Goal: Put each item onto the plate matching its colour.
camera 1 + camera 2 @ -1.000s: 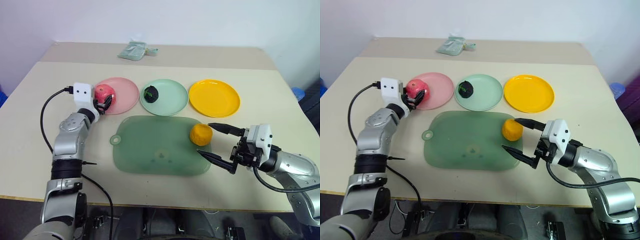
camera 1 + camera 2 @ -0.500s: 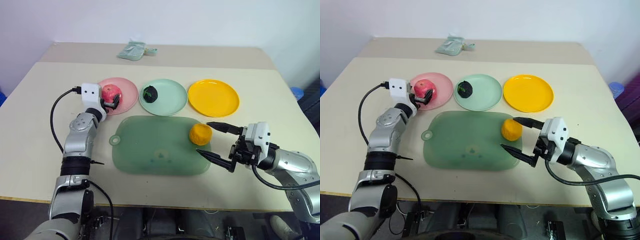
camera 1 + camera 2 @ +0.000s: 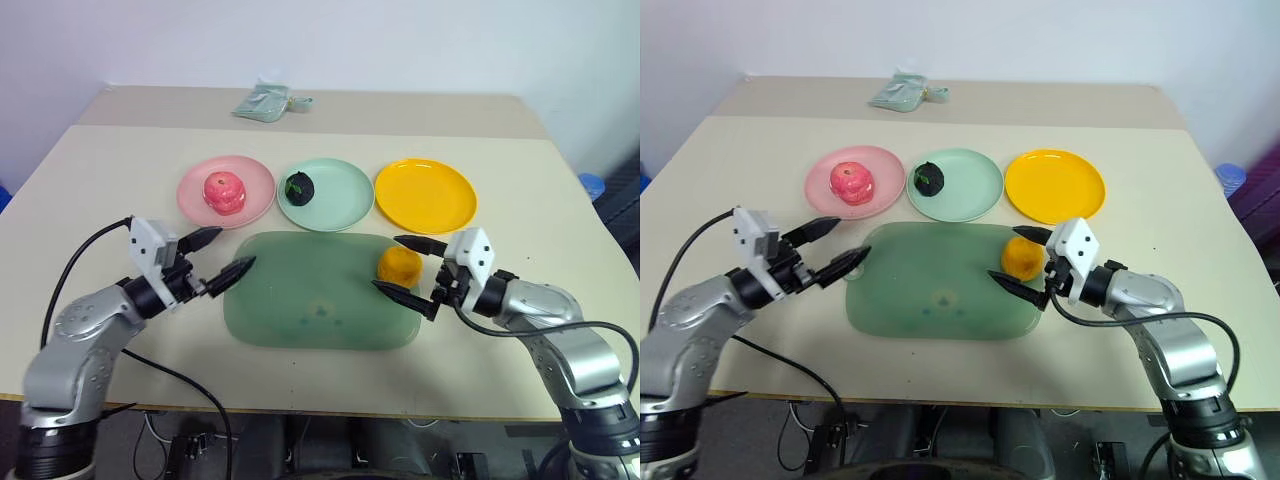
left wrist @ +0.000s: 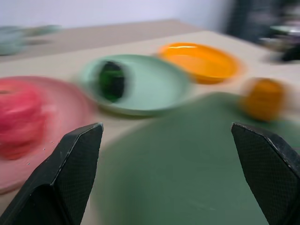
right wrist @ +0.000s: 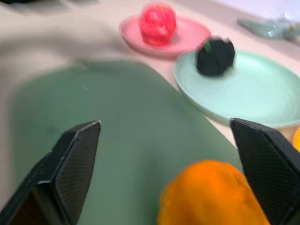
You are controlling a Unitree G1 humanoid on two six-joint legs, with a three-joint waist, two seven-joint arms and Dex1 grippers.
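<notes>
The pink-red apple (image 3: pixel 224 191) rests on the pink plate (image 3: pixel 256 184). On the mint green plate (image 3: pixel 342 202) sits the dark-green ball (image 3: pixel 301 186). The orange-yellow plate (image 3: pixel 426 196) holds nothing. The orange-yellow lump (image 3: pixel 402 266) lies on the right end of the translucent green tray (image 3: pixel 305 300). My right gripper (image 3: pixel 385 262) is open, one finger on each side of the lump, which looms between them (image 5: pixel 211 197) in the right wrist view. My left gripper (image 3: pixel 237 247) is open and holds nothing, at the tray's left end, close to the pink plate.
A pale green cloth bundle (image 3: pixel 265 102) lies at the back of the table. A black cable (image 3: pixel 75 262) trails from my left wrist over the table's near left. The near table edge runs just below the tray.
My left gripper let go of the apple, leaving it on the pink plate, and drew back to the tray's left end. My right gripper moved in so its fingers flank the orange lump.
</notes>
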